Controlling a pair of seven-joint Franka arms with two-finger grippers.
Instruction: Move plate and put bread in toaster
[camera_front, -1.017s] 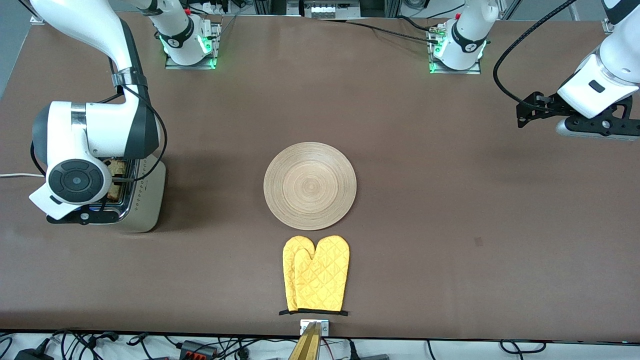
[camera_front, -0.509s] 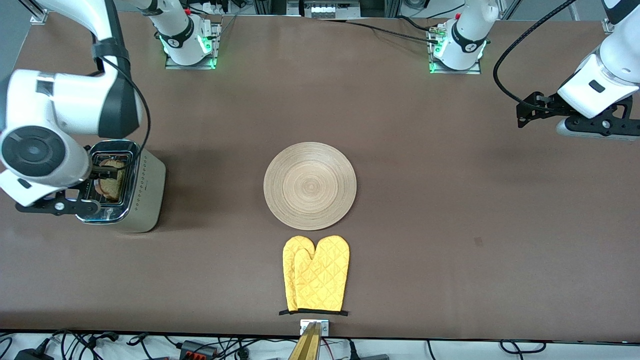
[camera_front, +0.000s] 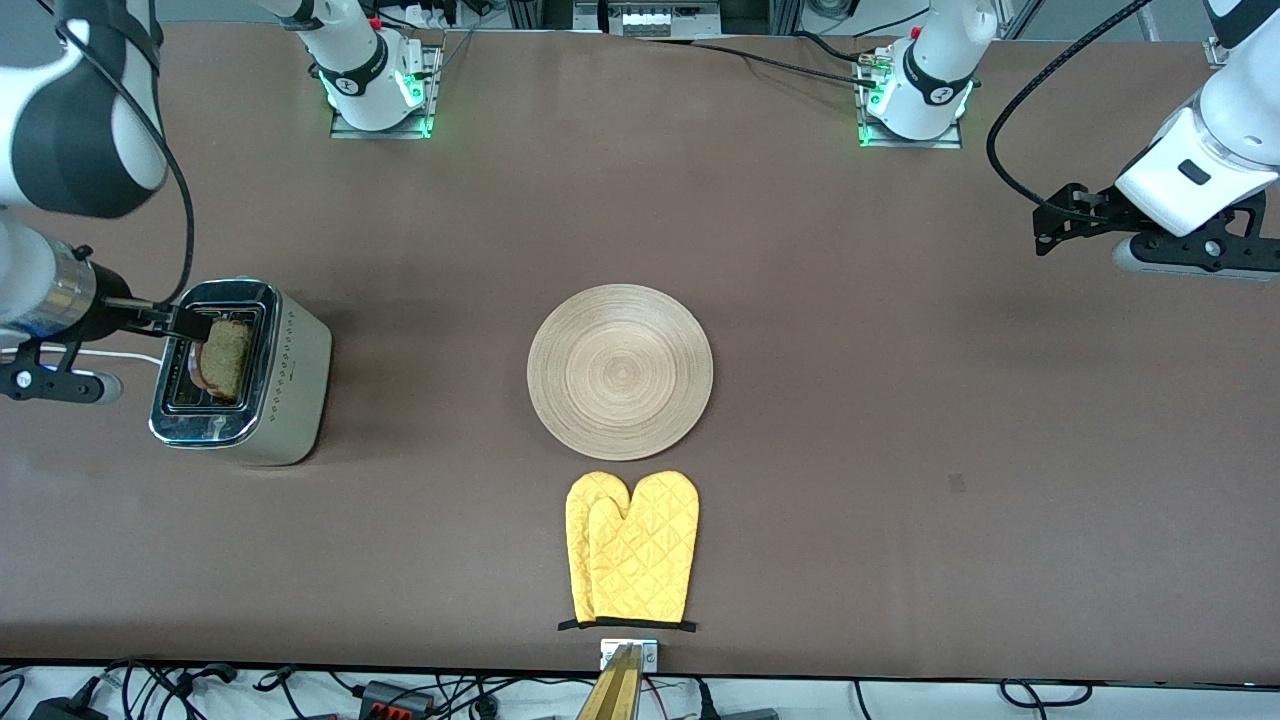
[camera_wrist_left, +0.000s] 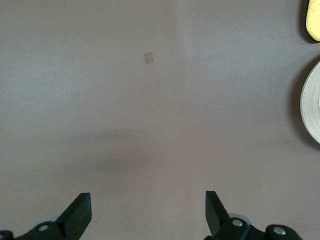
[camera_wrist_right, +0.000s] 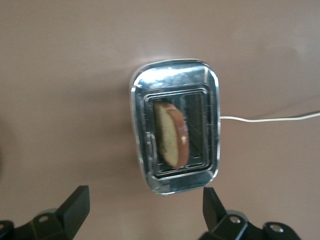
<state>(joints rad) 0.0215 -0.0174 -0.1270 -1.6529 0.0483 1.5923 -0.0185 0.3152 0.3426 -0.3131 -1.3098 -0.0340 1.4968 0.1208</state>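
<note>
- right gripper (camera_front: 175, 322) up in the air at the right arm's end of the table, over the toaster's (camera_front: 243, 371) edge; fingers spread wide, nothing between them
- right wrist view: both fingertips (camera_wrist_right: 75, 202) apart, the toaster (camera_wrist_right: 175, 126) below and between them, not touched
- right arm comes from its base at the top of the front view, bulky elbow joint high at the table corner, forearm angled down toward the toaster, black cable looping along it
- bread (camera_front: 225, 358) stands on edge in a toaster slot, tilted, its upper part sticking out above the chrome top; brown crust visible in the right wrist view (camera_wrist_right: 172, 134)
- toaster sits on the table (camera_front: 900, 420) near the right arm's end, white cord (camera_wrist_right: 270, 119) running off from it
- plate (camera_front: 620, 371) flat mid-table, well apart from the toaster, bare
- yellow oven mitts (camera_front: 632, 548) just beside the plate, nearer the front camera, not quite touching it
- left gripper (camera_front: 1075, 222) waits over bare table at the left arm's end, pointing straight down; fingers (camera_wrist_left: 80, 212) spread, holding nothing
- left wrist view catches the plate's rim (camera_wrist_left: 311, 107) and a mitt corner (camera_wrist_left: 313, 20) at the frame edge
</note>
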